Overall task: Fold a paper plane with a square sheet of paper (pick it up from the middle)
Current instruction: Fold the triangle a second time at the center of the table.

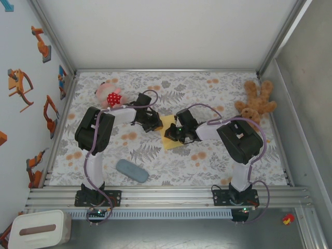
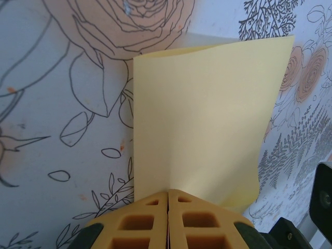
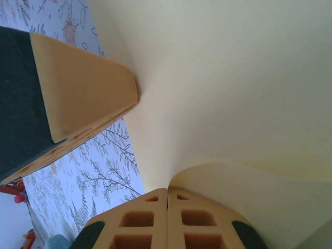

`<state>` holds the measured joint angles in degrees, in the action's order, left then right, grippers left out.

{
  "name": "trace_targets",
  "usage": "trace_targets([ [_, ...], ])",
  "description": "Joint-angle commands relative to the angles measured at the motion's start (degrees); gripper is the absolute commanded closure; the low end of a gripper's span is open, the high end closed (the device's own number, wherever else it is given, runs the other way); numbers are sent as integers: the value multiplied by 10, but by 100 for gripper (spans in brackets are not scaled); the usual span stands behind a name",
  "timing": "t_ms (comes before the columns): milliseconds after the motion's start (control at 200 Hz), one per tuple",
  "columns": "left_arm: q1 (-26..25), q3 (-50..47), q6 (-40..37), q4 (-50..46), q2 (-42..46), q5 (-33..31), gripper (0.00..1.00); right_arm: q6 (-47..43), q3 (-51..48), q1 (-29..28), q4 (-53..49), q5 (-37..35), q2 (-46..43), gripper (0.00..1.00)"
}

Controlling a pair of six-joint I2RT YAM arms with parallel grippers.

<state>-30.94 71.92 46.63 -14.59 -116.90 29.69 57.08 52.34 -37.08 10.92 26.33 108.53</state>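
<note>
The square sheet of paper is plain yellow and sits mid-table between the two grippers, lifted and curved. In the left wrist view the square sheet of paper rises from my left gripper, whose jaws are shut on its near edge. My right gripper is also shut on the square sheet of paper, which curls over above it. One of the left gripper's fingers shows at the sheet's far side. From above, the left gripper and the right gripper stand close together. The paper plane is out of view.
A brown teddy bear lies at the back right and a pink plush toy at the back left. A grey-blue oblong pad rests near the front left on the floral cloth. Metal rails frame the table.
</note>
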Motion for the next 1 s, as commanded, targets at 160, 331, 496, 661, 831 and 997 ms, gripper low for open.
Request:
trace_targets([
  [160,-2,2,-10,-24,-17,2,93,5,-8,-4,19,-4,-1,100],
  [331,-2,1,-10,-24,-18,3,93,9,-11,-4,31,0,1,100],
  [496,-1,1,-10,-24,-18,3,93,10,-12,-4,30,-1,3,100],
  [661,-2,2,-10,-24,-18,4,93,11,-12,-4,31,0,4,100],
  [831,-1,1,-10,-24,-18,3,93,14,-9,-4,23,-4,9,100],
  [997,-2,0,-10,-24,-17,3,93,14,-9,-4,13,-9,12,100],
])
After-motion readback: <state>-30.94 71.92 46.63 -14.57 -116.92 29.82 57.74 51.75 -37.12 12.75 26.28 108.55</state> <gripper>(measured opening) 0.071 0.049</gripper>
